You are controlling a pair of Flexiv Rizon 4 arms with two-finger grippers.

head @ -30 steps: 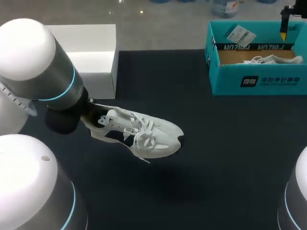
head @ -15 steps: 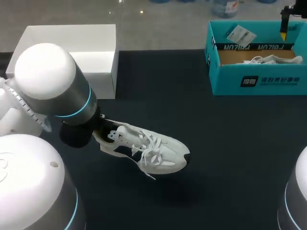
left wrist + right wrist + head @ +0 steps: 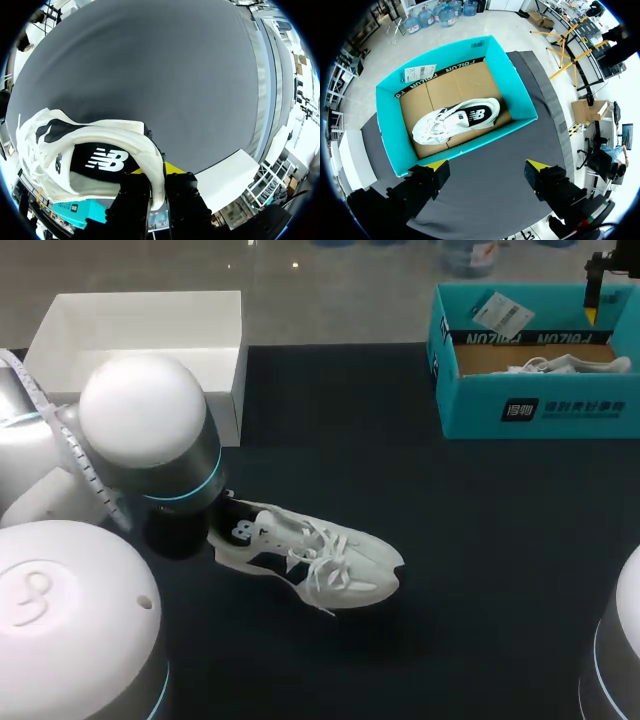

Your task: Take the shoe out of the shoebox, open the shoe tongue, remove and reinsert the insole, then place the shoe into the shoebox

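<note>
A white sneaker [image 3: 315, 558] with loose laces hangs on its side above the table's left middle, toe pointing right. My left gripper [image 3: 158, 192] is shut on the sneaker's [image 3: 100, 160] heel collar, one finger inside the opening and one outside. The teal shoebox [image 3: 530, 418] stands at the far right. My right gripper [image 3: 486, 167] hangs open high above the shoebox [image 3: 470, 145], its yellow tips spread wide. A second white sneaker [image 3: 455, 117] lies on the cardboard floor inside the box.
A white open box [image 3: 150, 330] sits at the far left, just behind my left arm. My left arm's bulky joints [image 3: 150, 440] cover the table's left front corner. Dark cloth lies bare between the sneaker and the shoebox.
My left arm has swung right and carried the sneaker a little toward the front and right. The right gripper has stayed still above the shoebox.
</note>
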